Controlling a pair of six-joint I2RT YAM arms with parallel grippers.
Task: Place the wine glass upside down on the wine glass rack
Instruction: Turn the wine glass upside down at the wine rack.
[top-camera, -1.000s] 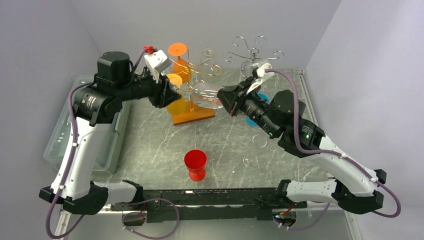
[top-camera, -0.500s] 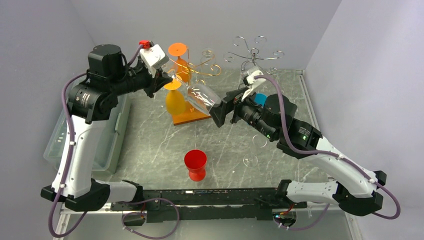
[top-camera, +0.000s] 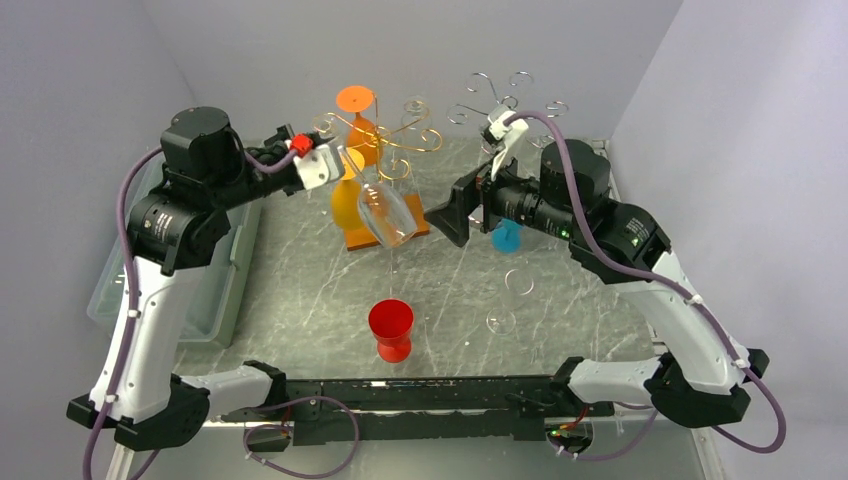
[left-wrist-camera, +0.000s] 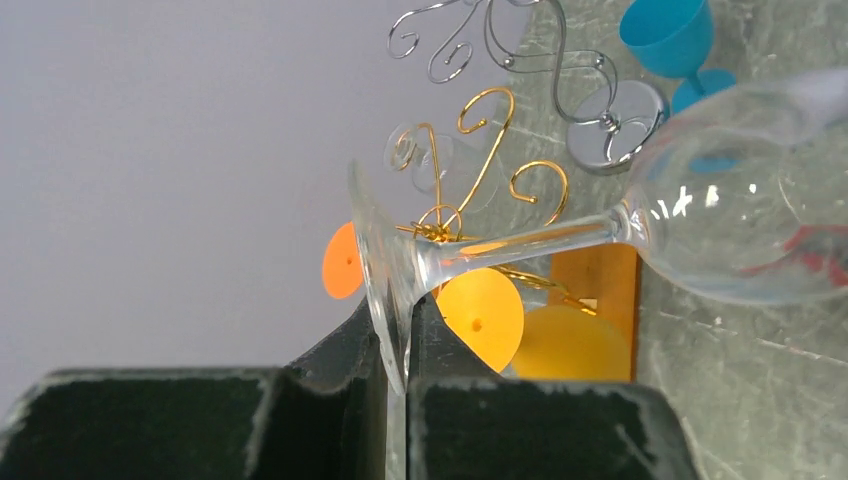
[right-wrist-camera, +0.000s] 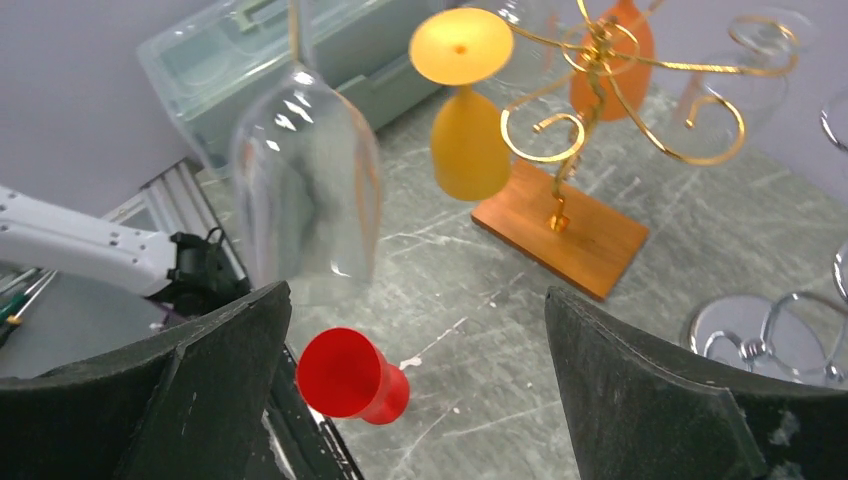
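Wine glass (top-camera: 385, 212), clear and empty, hangs in the air from the left pincer (top-camera: 338, 165). The jaws are clamped together on the rim of its round foot. In the left wrist view the foot's edge sits pinched between the two dark fingers (left-wrist-camera: 340, 355), with the stem and bowl reaching away from them. The glass is tilted: the foot is uppermost at the pincer and the bowl is lower, its mouth slanting down toward the table (top-camera: 300, 290). It touches neither the table nor any hook.

It hangs just in front of the gold wire rack (top-camera: 400, 135), over the near side of the orange wooden base (top-camera: 395, 235). A yellow-orange glass (top-camera: 350, 200) and a deeper orange glass (top-camera: 362, 135) hang upside down on that rack.

To the right of the bowl, near it but not touching, the right pincer (top-camera: 450, 210) faces it. Its jaws are spread wide with nothing between them.

A blue glass (top-camera: 507, 237) stands just beside the right pincer, and a silver wire rack (top-camera: 500, 100) stands behind it. A red glass (top-camera: 390, 325) sits nearer the arm bases, and a clear bin (top-camera: 115, 290) lies along the table's left edge.
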